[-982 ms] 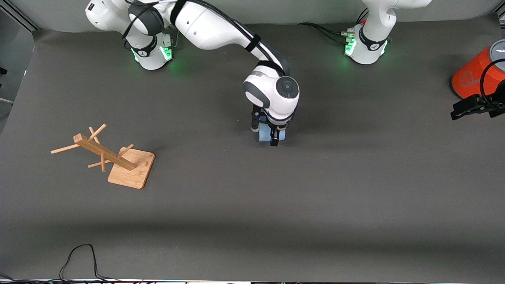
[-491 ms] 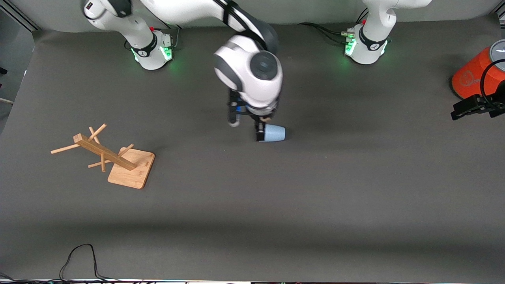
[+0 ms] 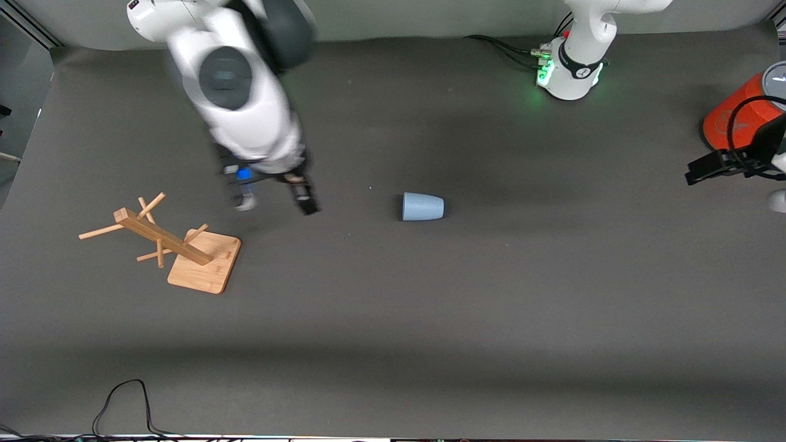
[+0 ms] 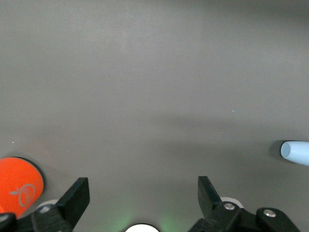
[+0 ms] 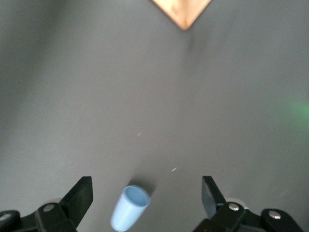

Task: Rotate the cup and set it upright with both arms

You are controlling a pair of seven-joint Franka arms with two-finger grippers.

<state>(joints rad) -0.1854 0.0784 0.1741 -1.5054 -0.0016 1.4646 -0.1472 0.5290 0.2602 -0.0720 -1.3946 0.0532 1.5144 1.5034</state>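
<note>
The pale-blue cup (image 3: 422, 207) lies on its side in the middle of the table, its mouth toward the right arm's end. It also shows in the right wrist view (image 5: 129, 209) and at the edge of the left wrist view (image 4: 295, 152). My right gripper (image 3: 274, 204) is open and empty over the table between the cup and the wooden rack; the right wrist view (image 5: 146, 194) shows its jaws wide apart. My left gripper (image 3: 706, 170) waits open and empty beside the orange cylinder, its jaws wide apart in the left wrist view (image 4: 142, 193).
A wooden rack (image 3: 184, 248) stands upright on its base toward the right arm's end; its base corner shows in the right wrist view (image 5: 182, 12). A big orange cylinder (image 3: 740, 116) with a grey top stands at the left arm's end. A black cable (image 3: 123, 405) lies at the near edge.
My right gripper has let go of the cup, risen and swung toward the rack. The cup stays on its side in the same spot. My left gripper shifted slightly.
</note>
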